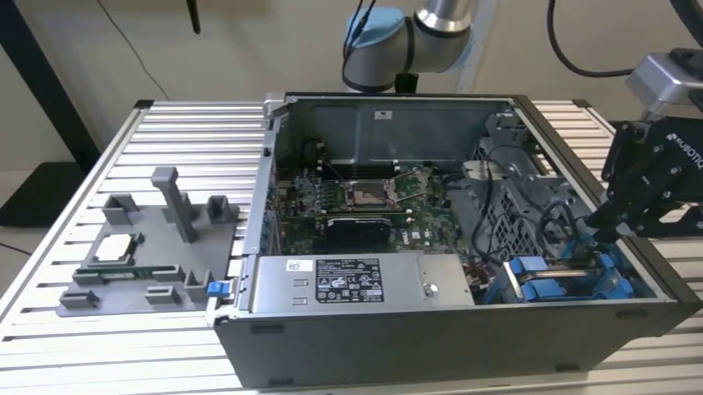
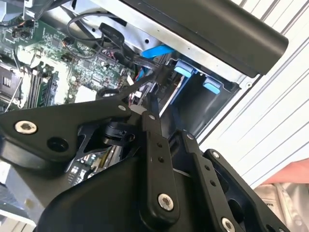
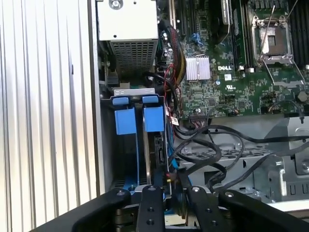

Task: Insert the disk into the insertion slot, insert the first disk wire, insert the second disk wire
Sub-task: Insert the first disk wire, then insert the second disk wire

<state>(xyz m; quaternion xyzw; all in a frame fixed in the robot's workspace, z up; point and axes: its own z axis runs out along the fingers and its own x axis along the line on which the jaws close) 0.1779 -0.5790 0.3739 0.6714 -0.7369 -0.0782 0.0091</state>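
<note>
Disk's (image 3: pixel 155 123) sitting in the insertion slot (image 3: pixel 146 159), gripper (image 1: pixel 601 230) just above it among black wires (image 3: pixel 203 154). The gripper's open.

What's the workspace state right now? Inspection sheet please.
Surface: slatted aluminium table carries an open grey computer case.
Job's things: silver disk in its bright blue plastic carrier sits in the grey sheet-metal drive cage slot; full seating cannot be told.
Clutter: grey plastic fixture with a square processor chip and a green memory stick; silver power-supply box inside the case.
Gripper: black gripper low at the drive cage, among the wires.
Cables: black wires loop beside the cage; connection to the disk not visible.
Surroundings: grey-and-blue robot arm joint behind the case; plain wall.
</note>
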